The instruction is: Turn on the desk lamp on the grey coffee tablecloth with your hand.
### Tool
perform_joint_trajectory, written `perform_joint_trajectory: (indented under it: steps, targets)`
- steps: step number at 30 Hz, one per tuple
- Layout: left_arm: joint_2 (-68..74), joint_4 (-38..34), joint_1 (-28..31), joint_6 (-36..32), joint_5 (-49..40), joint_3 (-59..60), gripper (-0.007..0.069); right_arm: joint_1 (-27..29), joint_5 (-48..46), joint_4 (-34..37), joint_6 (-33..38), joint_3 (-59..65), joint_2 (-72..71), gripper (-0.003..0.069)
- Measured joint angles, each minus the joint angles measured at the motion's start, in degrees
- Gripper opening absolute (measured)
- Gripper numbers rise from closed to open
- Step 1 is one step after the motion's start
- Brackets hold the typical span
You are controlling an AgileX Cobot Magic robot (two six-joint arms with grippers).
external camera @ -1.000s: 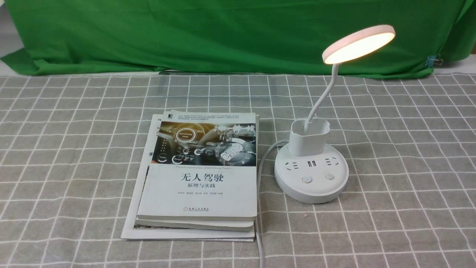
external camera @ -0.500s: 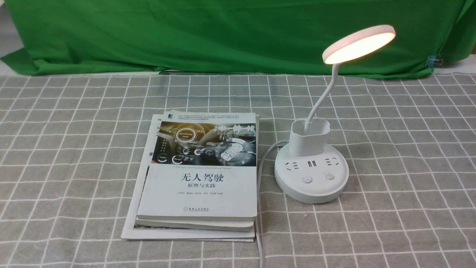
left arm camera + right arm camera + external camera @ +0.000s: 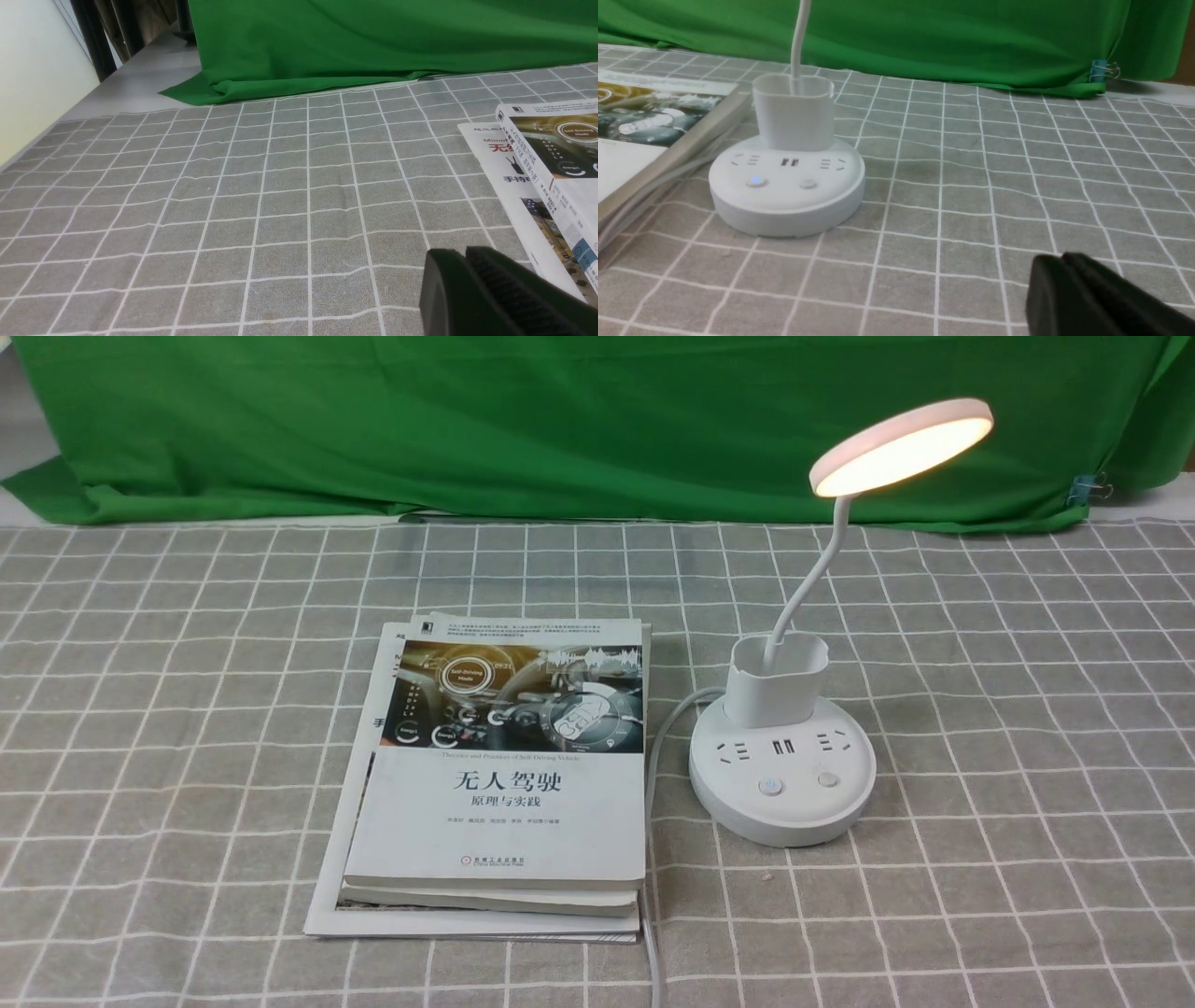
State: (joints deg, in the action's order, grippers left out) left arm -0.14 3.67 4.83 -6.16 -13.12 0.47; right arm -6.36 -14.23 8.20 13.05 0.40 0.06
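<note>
The white desk lamp (image 3: 782, 775) stands on the grey coffee tablecloth (image 3: 1027, 728), right of centre. Its round head (image 3: 901, 445) glows warm white. A button (image 3: 769, 787) on the base shows a small blue light; it also shows in the right wrist view (image 3: 756, 181). Neither arm shows in the front view. My left gripper (image 3: 465, 254) is shut and empty above the cloth, beside the books. My right gripper (image 3: 1059, 261) is shut and empty above the cloth, apart from the lamp base (image 3: 787, 191).
A stack of books (image 3: 504, 775) lies left of the lamp, with the lamp's white cable (image 3: 653, 775) running between them toward the front edge. A green cloth (image 3: 560, 420) hangs at the back, held by a clip (image 3: 1088, 487).
</note>
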Motion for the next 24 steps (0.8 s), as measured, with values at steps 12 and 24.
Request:
perform_joint_trajectory:
  steps: [12, 24]
  targets:
    - [0.0, 0.0, 0.0, 0.0, 0.0, 0.0, 0.0019, 0.0, 0.2, 0.0, 0.1, 0.0, 0.0, 0.0083]
    - [0.0, 0.0, 0.0, 0.0, 0.0, 0.0, 0.0019, 0.0, 0.2, 0.0, 0.0, 0.0, 0.0, 0.0106]
